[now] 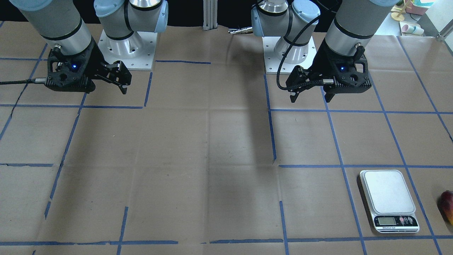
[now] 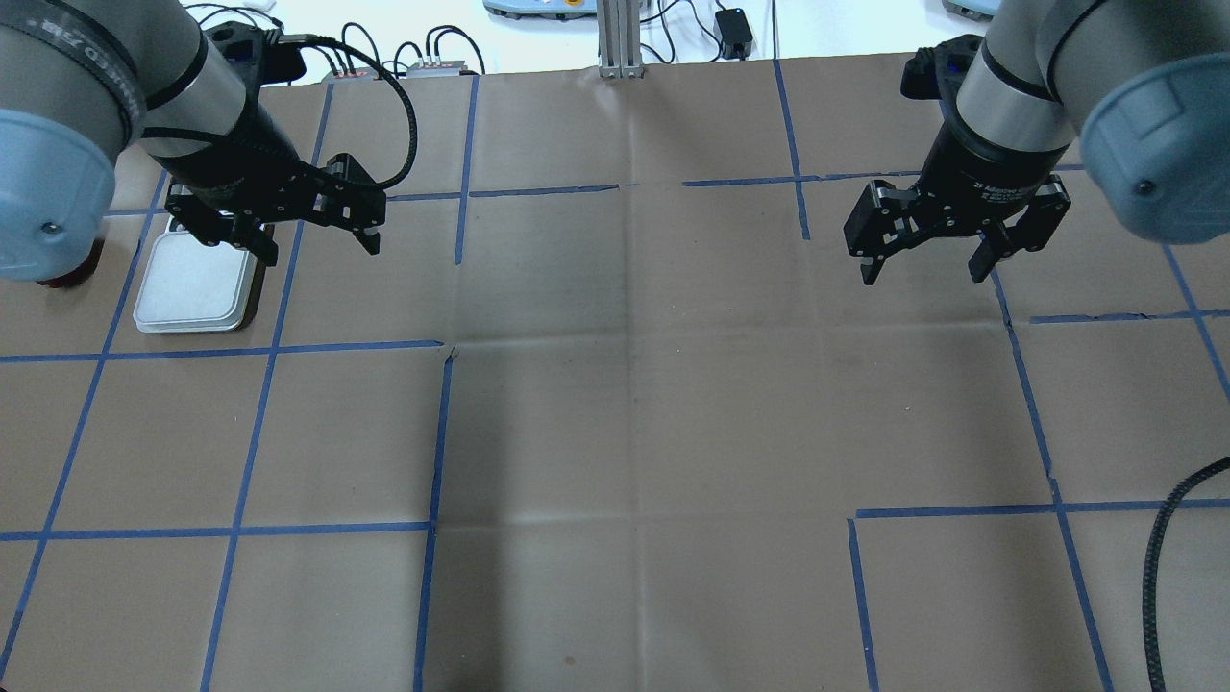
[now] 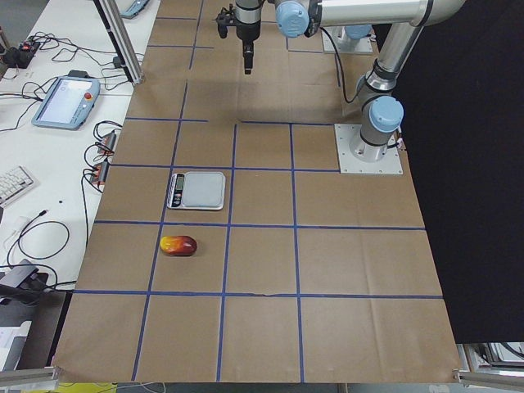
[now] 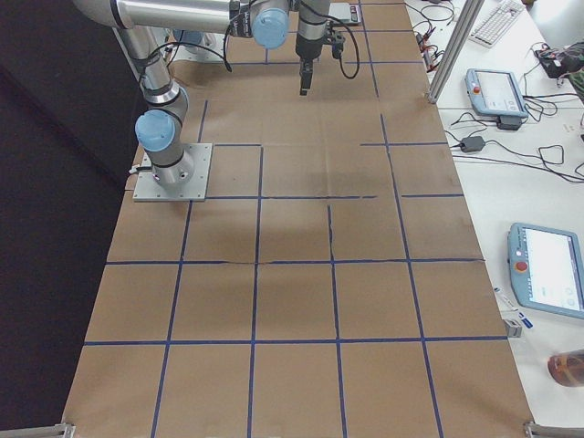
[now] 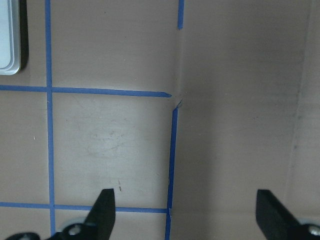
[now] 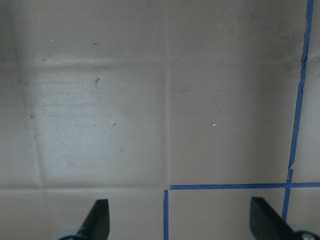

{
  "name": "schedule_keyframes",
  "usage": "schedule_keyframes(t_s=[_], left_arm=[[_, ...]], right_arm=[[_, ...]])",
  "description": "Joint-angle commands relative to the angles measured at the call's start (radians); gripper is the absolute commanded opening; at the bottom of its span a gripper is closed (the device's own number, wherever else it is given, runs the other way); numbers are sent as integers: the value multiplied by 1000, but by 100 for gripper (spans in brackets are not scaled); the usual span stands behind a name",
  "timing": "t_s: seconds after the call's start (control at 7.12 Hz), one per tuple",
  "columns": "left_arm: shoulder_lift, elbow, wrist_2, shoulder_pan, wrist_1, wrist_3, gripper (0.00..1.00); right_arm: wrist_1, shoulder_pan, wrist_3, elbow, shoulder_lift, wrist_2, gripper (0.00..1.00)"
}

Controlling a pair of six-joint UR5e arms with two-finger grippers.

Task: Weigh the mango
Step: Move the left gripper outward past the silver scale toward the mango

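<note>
The mango point(image 3: 178, 245), dark red fading to yellow, lies on the brown paper near the table's left end. It shows at the right edge of the front-facing view point(image 1: 447, 205). A white kitchen scale point(image 1: 387, 200) with an empty platform sits beside it, also seen in the overhead view point(image 2: 197, 284). My left gripper point(image 2: 317, 245) hovers open and empty high above the table, away from the scale, whose corner shows in the left wrist view point(image 5: 10, 40). My right gripper point(image 2: 922, 272) hovers open and empty over bare paper on the far side of the table from the scale.
Brown paper with a blue tape grid point(image 2: 437, 432) covers the table. Both arm bases point(image 1: 127, 46) stand at the robot's edge. A black cable point(image 2: 1168, 567) loops in at the overhead view's right edge. Tablets and cables point(image 3: 65, 102) lie off the table.
</note>
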Motion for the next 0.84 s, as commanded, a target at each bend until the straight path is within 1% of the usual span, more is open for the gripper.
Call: schedule_keyframes(t_s=[0.0, 0.28, 0.42, 0.7], left_arm=[[-1, -4, 0, 15, 3, 24, 100], [-2, -4, 1, 29, 7, 61, 100], [-5, -4, 2, 69, 8, 123, 100], [-42, -4, -5, 266, 10, 281, 100]], right_arm=[[0, 0, 0, 0, 0, 0, 100], [0, 0, 0, 0, 0, 0, 100], [0, 0, 0, 0, 0, 0, 100], [0, 0, 0, 0, 0, 0, 100]])
